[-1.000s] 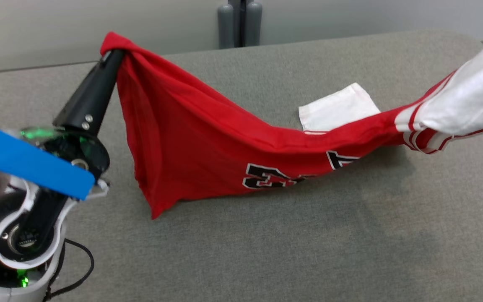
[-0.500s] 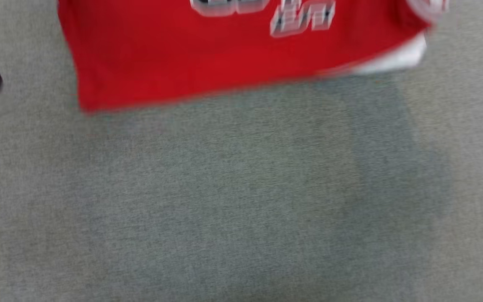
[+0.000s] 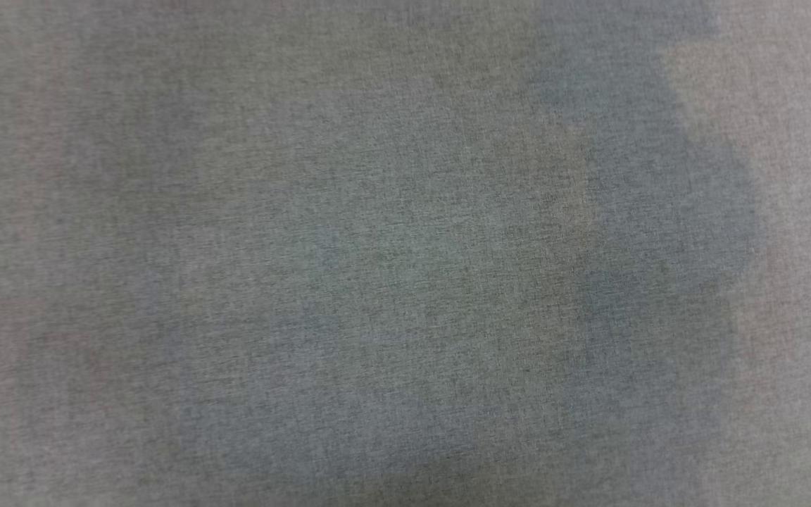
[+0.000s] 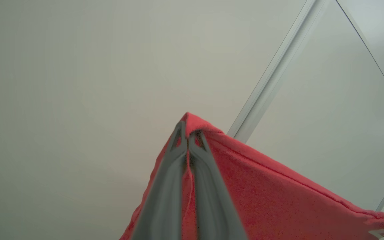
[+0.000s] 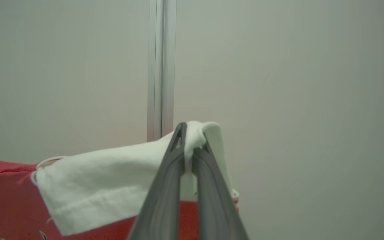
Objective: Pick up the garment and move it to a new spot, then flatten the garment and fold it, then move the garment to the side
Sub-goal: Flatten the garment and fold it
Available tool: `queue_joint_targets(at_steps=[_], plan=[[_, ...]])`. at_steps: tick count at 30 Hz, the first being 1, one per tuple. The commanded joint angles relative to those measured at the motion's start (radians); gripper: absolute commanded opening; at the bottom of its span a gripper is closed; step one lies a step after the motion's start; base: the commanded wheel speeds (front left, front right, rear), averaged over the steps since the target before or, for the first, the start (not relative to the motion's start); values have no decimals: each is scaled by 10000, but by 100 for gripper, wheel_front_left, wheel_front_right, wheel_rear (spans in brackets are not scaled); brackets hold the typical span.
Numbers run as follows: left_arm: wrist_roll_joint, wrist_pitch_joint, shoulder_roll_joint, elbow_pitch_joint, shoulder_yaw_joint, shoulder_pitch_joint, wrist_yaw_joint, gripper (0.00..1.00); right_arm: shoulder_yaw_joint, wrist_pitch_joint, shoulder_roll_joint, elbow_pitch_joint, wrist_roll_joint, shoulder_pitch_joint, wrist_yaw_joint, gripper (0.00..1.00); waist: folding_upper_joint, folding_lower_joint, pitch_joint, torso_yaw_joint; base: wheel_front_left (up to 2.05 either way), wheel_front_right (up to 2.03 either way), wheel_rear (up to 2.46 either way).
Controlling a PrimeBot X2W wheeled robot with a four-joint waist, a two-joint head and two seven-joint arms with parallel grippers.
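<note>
The head view had shifted since the frame half a second before, which was a move of the camera. It looked down on the grey woven fabric surface [image 3: 166, 296], crossed by soft shadows. The left gripper [image 4: 188, 135] was clamped on a corner of the red jersey garment [image 4: 272, 196], held aloft before a pale wall [image 4: 62, 83]. The right gripper [image 5: 191, 140] was pinched tight on the garment's white sleeve [image 5: 112, 180].

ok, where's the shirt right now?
In the wrist views: left gripper pinches a red corner of the shirt, right gripper its white sleeve, with a pale wall behind.
</note>
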Motion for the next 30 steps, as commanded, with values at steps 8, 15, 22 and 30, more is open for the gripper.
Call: queue_joint_targets(at_steps=[8,15,22,30], plan=[[473,-713,-43,1793,-845,2712,-512,0,1270,424,-297,1621,441,3120,-1,0,-1,1,135,-196,0,0,0],[491,-881,-317,2814,-1745,5179,-748,0,1640,1939,-731,2131,1205,5639,-2,0,-1,1,-813,-1,0,0,0],[497,-821,-468,2945,-2693,7209,-803,0,1244,3538,-1042,1322,1365,7956,-4,0,-1,1,-2263,316,0,0,0],[391,-521,-529,2422,-3607,9293,-776,0,-97,6139,-482,-1021,732,11234,-3,0,-1,1,-3839,676,0,0,0]])
